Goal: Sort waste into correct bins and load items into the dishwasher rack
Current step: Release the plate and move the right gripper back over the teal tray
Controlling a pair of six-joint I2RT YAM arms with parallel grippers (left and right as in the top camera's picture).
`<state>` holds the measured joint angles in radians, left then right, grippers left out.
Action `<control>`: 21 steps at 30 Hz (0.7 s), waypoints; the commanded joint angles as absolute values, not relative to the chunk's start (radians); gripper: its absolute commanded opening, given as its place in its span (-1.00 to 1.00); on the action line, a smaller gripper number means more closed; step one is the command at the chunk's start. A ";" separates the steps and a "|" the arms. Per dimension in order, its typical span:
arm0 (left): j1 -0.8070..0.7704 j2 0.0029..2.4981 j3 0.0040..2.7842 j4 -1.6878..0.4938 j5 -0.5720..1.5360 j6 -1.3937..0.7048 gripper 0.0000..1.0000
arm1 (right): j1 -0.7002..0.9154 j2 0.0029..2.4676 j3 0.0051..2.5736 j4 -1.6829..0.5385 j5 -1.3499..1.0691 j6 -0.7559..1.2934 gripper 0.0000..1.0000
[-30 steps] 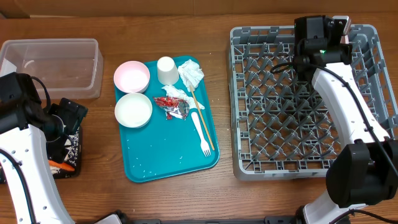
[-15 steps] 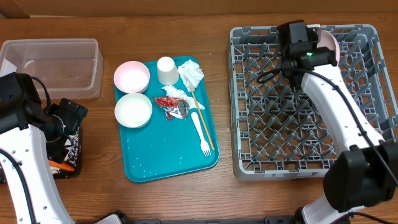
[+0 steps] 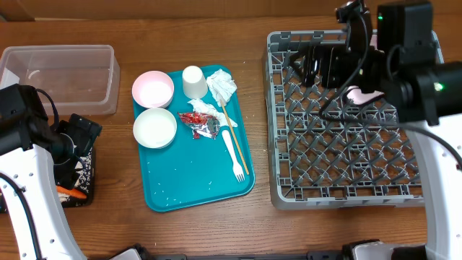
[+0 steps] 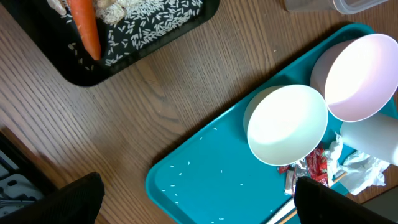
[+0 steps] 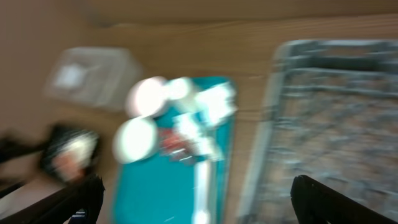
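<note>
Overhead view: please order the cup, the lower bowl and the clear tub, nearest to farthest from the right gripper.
From the right gripper:
1. cup, top of tray
2. lower bowl, tray's left
3. clear tub, far left

serving tray (image 3: 191,173) left of rack (image 3: 339,196)

Left of centre are two small round bowls, a pink upper bowl (image 3: 153,89) and a white lower bowl (image 3: 154,128). Beside them: one white cup (image 3: 193,81), one white plastic fork (image 3: 234,153), one crumpled red-and-silver foil wrapper (image 3: 202,124) and two crumpled white napkins, a larger napkin (image 3: 221,85) and a smaller napkin (image 3: 205,108). The thin wooden chopsticks (image 3: 232,130) lie too close together to count. There is one teal rectangular serving tray (image 3: 188,180), one clear rectangular plastic tub (image 3: 58,72) at upper left, one flat black tray (image 3: 85,177) at lower left, one orange carrot (image 4: 86,28), and one large grey pegged plastic rack (image 3: 346,180) at right.
</note>
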<state>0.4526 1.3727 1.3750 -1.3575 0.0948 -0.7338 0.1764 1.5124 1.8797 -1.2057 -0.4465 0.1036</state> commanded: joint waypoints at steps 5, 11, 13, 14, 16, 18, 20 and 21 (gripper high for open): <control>0.457 1.369 1.390 -1.356 0.101 -0.733 1.00 | 0.344 1.582 1.816 -1.208 -0.649 0.104 1.00; 0.457 1.369 1.390 -1.356 0.101 -0.733 1.00 | 0.561 1.706 1.764 -1.157 -0.427 0.145 1.00; 0.457 1.369 1.390 -1.356 0.101 -0.733 1.00 | 0.608 1.754 1.764 -1.129 -0.374 0.188 1.00; 0.457 1.369 1.390 -1.356 0.101 -0.733 1.00 | 0.630 1.778 1.764 -1.116 -0.352 0.205 1.00; 0.457 1.369 1.390 -1.356 0.101 -0.733 1.00 | 0.666 1.824 1.764 -1.096 -0.321 0.232 1.00; 0.457 1.369 1.390 -1.356 0.101 -0.733 1.00 | 0.691 1.860 1.764 -1.083 -0.309 0.241 1.00; 0.457 1.369 1.390 -1.356 0.101 -0.733 1.00 | 0.710 1.888 1.764 -1.074 -0.307 0.244 1.00; 0.457 1.369 1.390 -1.356 0.101 -0.733 1.00 | 0.719 1.902 1.764 -1.072 -0.307 0.245 1.00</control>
